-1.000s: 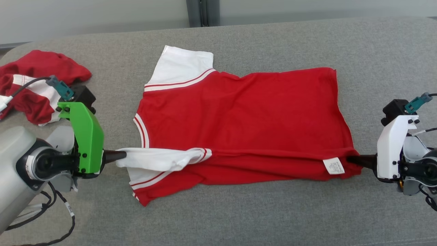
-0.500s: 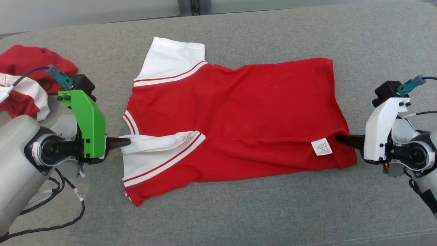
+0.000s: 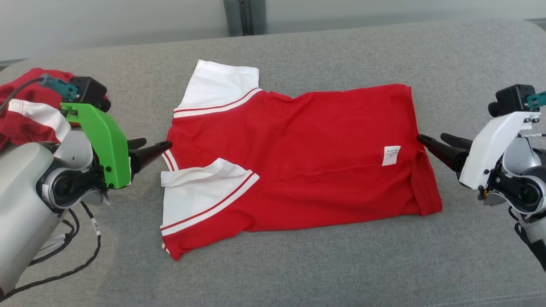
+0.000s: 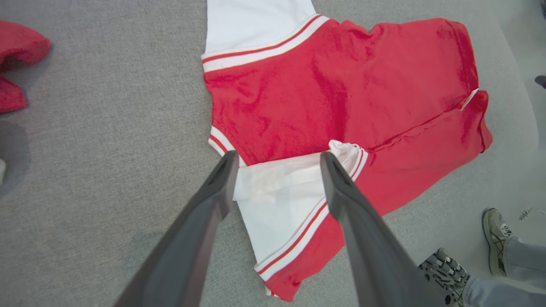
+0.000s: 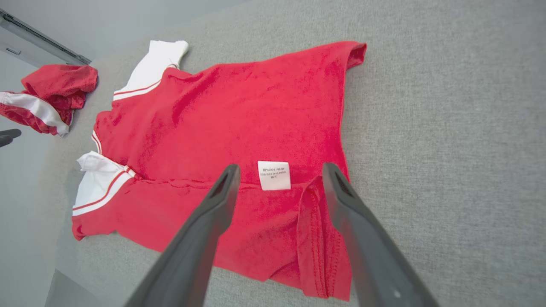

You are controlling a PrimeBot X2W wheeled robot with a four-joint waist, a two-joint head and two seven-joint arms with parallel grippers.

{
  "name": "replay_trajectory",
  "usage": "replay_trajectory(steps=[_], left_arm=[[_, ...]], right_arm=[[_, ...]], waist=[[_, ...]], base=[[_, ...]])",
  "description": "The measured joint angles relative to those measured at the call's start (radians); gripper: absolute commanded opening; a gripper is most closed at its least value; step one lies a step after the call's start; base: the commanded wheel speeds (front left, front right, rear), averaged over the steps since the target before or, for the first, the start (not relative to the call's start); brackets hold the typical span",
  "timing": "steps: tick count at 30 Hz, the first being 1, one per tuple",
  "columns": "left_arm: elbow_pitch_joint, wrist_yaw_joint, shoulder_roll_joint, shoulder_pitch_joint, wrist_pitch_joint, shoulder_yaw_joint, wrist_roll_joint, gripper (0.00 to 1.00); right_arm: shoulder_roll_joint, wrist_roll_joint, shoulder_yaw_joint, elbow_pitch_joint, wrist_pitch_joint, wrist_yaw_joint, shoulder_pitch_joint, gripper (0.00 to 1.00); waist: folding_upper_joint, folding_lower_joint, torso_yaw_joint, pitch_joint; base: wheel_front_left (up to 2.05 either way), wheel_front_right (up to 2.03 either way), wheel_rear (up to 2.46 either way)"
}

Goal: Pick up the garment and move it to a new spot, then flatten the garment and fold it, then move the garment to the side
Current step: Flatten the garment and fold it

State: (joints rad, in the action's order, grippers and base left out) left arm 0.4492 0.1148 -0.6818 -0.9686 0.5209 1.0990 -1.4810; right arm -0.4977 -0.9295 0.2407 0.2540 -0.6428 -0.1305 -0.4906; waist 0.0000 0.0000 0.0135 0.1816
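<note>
Head view, garment [image 3: 298, 157] between left pincer [image 3: 155, 144], right pincer [image 3: 431, 137], both parted

A grey fabric-covered table [image 3: 341, 264] spreads wide under even light. Behind it stands a pale wall [image 3: 106, 21] with a dark vertical post [image 3: 244, 17].

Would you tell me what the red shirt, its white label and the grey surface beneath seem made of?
The shirt looks like soft knit cloth, perhaps cotton: matte, limp, finely wrinkled, with stitched hems. The label seems a thin printed fabric tag, white and smooth. The surface looks like coarse woven upholstery, grey and flecked, matte.
</note>
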Motion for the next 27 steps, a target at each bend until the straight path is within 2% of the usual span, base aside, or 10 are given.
replay_trajectory(steps=[6, 10, 15, 18, 22, 24, 27], left_arm=[[-0.047, -0.005, -0.035, 0.063, -0.284, -0.031, 0.123, 1.0], [-0.094, -0.076, -0.06, 0.118, -0.48, -0.055, 0.205, 1.0], [-0.191, -0.224, -0.091, 0.222, -0.713, -0.08, 0.311, 1.0], [-0.245, -0.299, -0.093, 0.289, -0.769, -0.118, 0.334, 1.0], [-0.346, -0.396, -0.082, 0.415, -0.782, -0.237, 0.419, 1.0], [-0.397, -0.425, -0.053, 0.482, -0.783, -0.311, 0.481, 1.0], [-0.451, -0.445, -0.001, 0.608, -0.783, -0.42, 0.575, 1.0]], right_arm=[[-0.015, 0.065, -0.004, -0.098, 0.27, 0.0, 0.082, 1.0], [-0.007, 0.125, -0.026, -0.128, 0.452, 0.0, 0.139, 1.0], [0.035, 0.221, -0.081, -0.149, 0.657, 0.0, 0.231, 1.0], [0.067, 0.261, -0.107, -0.153, 0.727, 0.0, 0.289, 1.0], [0.11, 0.297, -0.146, -0.125, 0.779, 0.0, 0.371, 1.0], [0.124, 0.305, -0.153, -0.11, 0.795, 0.0, 0.399, 1.0], [0.142, 0.31, -0.156, -0.086, 0.827, 0.0, 0.424, 1.0]], waist=[[0.0, 0.0, 0.011, -0.057], [0.0, 0.0, 0.019, -0.088], [0.0, 0.0, 0.028, -0.122], [0.0, 0.0, 0.03, -0.137], [0.0, 0.0, 0.029, -0.155], [0.0, 0.0, 0.028, -0.158], [0.0, 0.0, 0.025, -0.159]], base=[[0.0, 0.0, 0.0], [0.0, 0.0, 0.0], [0.0, 0.0, 0.0], [0.0, 0.0, 0.0], [0.0, 0.0, 0.0], [0.0, 0.0, 0.0], [0.0, 0.0, 0.0]])
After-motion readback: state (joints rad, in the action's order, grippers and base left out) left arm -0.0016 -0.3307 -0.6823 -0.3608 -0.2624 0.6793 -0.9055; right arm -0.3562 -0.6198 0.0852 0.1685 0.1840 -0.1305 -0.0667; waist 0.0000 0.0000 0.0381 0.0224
